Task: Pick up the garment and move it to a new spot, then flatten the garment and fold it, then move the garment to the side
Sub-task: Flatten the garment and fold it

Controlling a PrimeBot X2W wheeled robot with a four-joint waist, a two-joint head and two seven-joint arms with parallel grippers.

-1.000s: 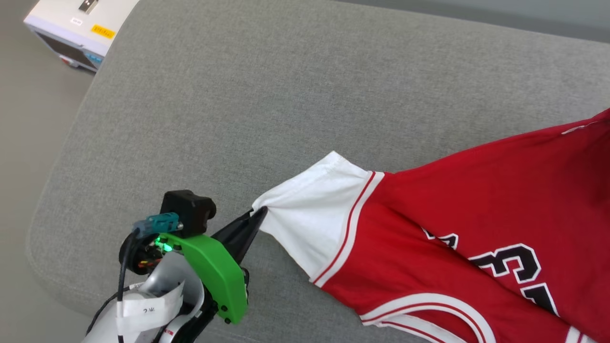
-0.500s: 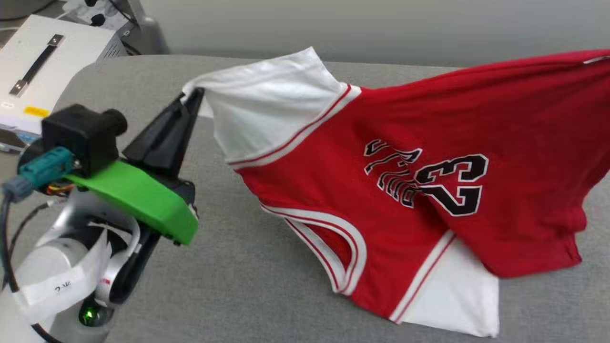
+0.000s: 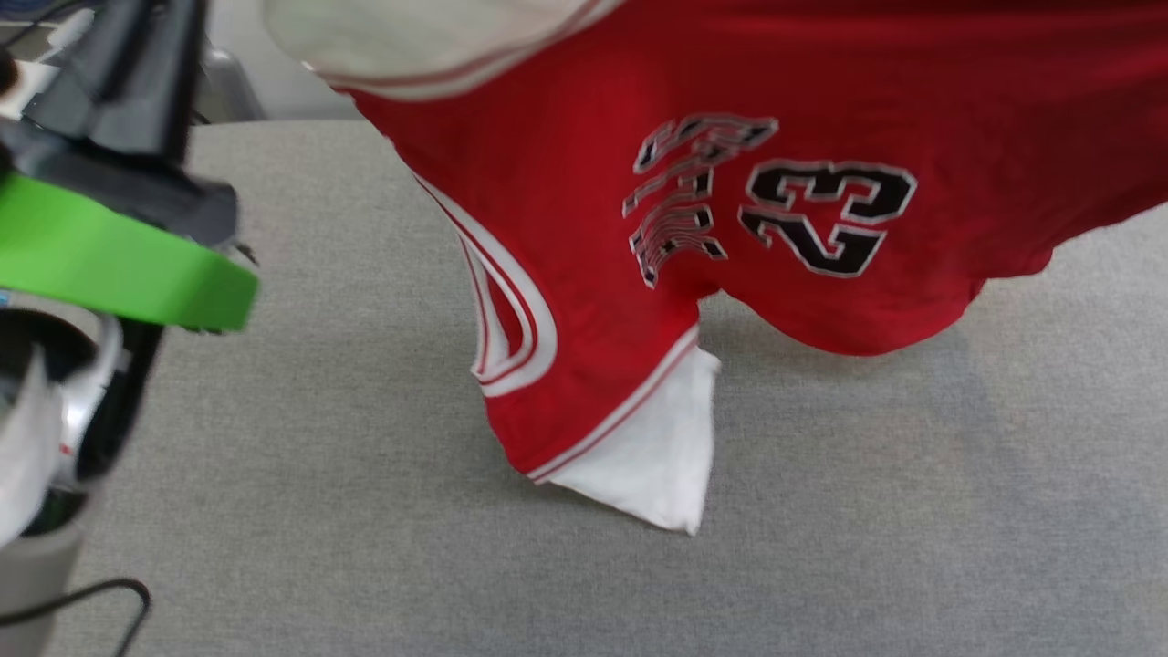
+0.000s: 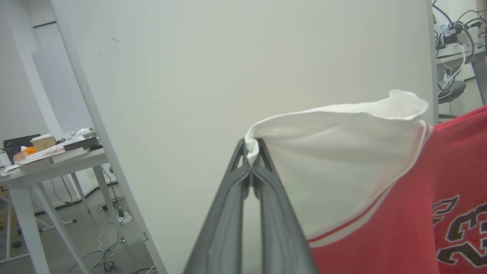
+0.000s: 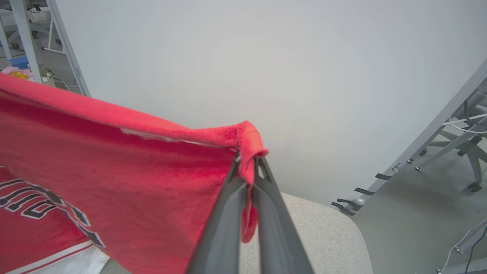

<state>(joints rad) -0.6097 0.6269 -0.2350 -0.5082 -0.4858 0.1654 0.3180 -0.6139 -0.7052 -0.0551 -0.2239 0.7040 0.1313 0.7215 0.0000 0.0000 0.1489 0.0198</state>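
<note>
The garment, a red jersey with white sleeves and a black "23" print, hangs stretched in the air above the grey cushion. Its lower white sleeve droops down to the cushion. In the left wrist view my left gripper is shut on the hem of the upper white sleeve. In the right wrist view my right gripper is shut on a bunched red edge of the garment. The left gripper's dark fingers and green bracket show at the head view's upper left.
A pale wall stands close behind the cushion. A white table with a cup and books, and a slanted white frame leg, lie to the left. Chair legs stand on the floor to the right. A black cable lies at the lower left.
Both grippers have lifted the garment off the cushion, from lying flat to hanging with the lower sleeve low. The head view has also shifted upward and closer.
</note>
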